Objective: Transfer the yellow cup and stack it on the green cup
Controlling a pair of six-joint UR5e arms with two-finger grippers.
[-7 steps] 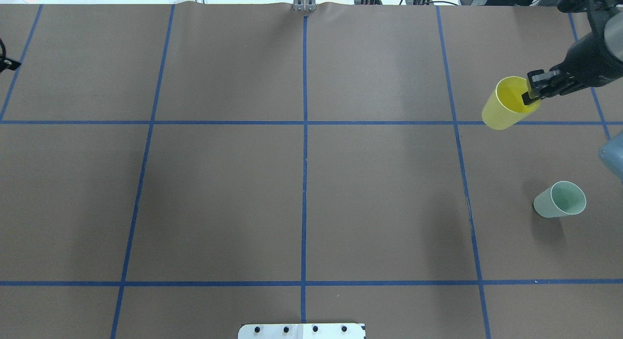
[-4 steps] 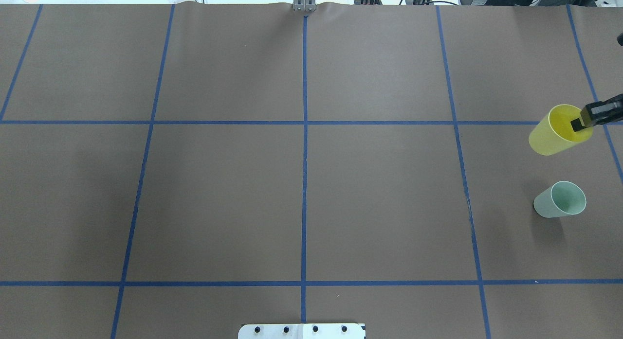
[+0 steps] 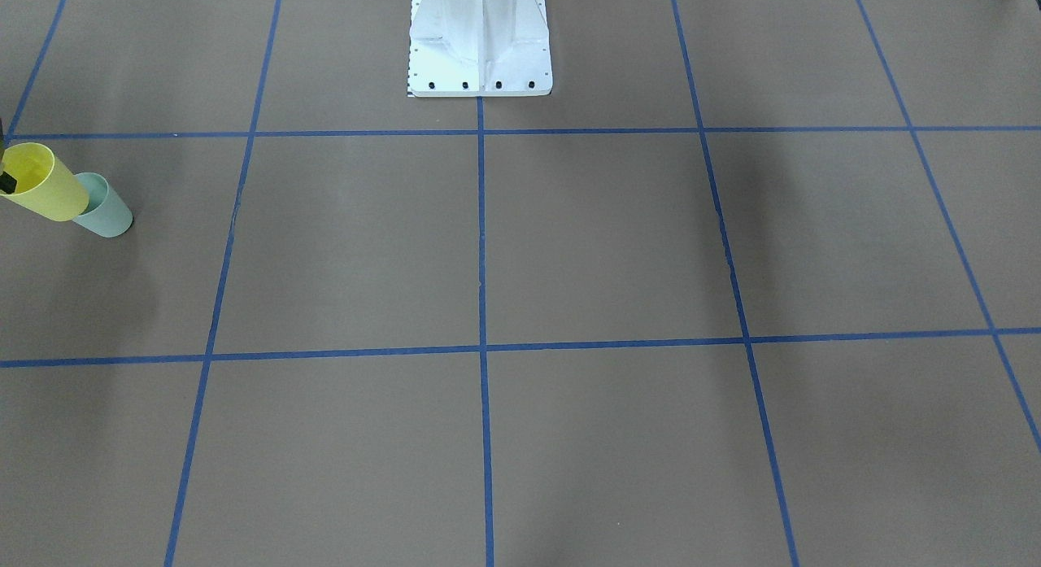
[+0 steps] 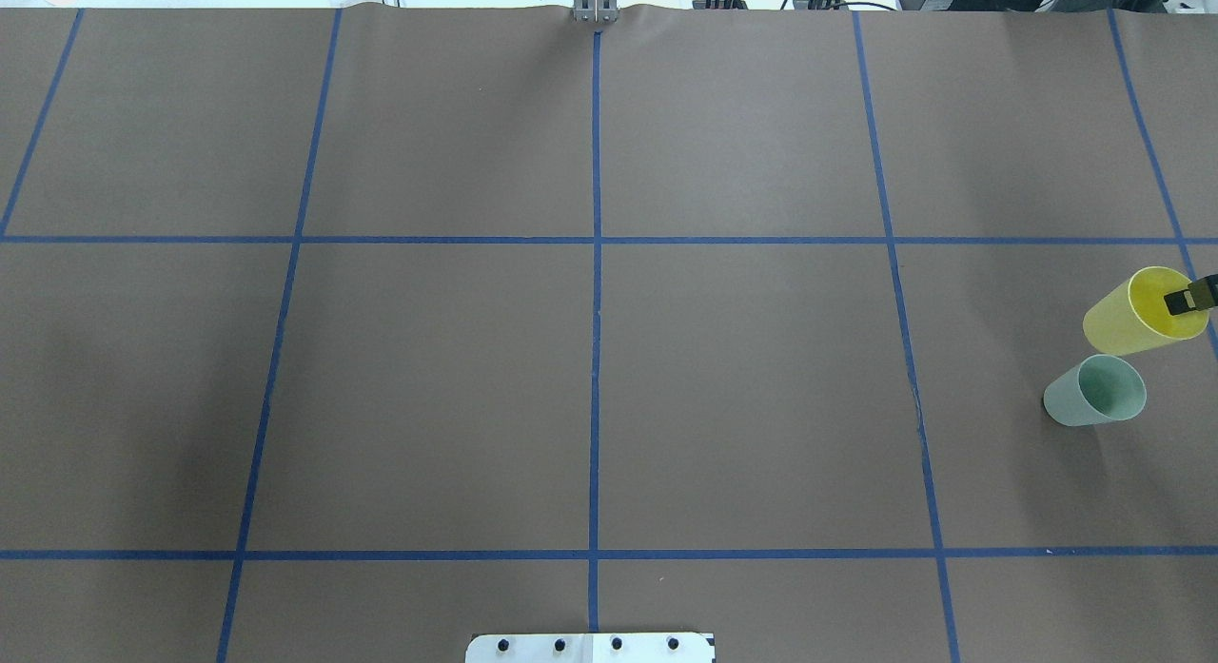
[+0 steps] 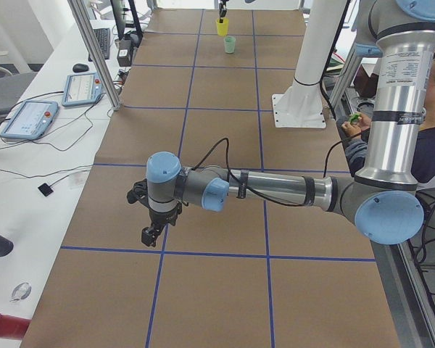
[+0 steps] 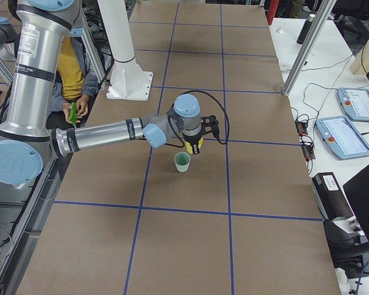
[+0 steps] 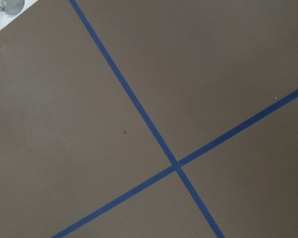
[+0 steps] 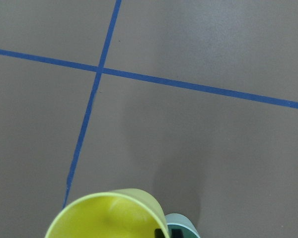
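Observation:
The yellow cup hangs in the air, tilted, just beyond the green cup, which stands upright on the brown table near its right end. My right gripper is shut on the yellow cup's rim, one finger inside it. In the front-facing view the yellow cup overlaps the green cup. The right wrist view shows the yellow cup with the green cup low beside it. My left gripper hovers over the table's left part, away from both cups; I cannot tell if it is open.
The white robot base stands at the table's near middle edge. Blue tape lines grid the brown table. An operator sits by the base. Tablets lie on a side bench past the far edge.
My right gripper has carried the yellow cup from the far right of the table toward me, to just beside the green cup. The green cup has not moved.

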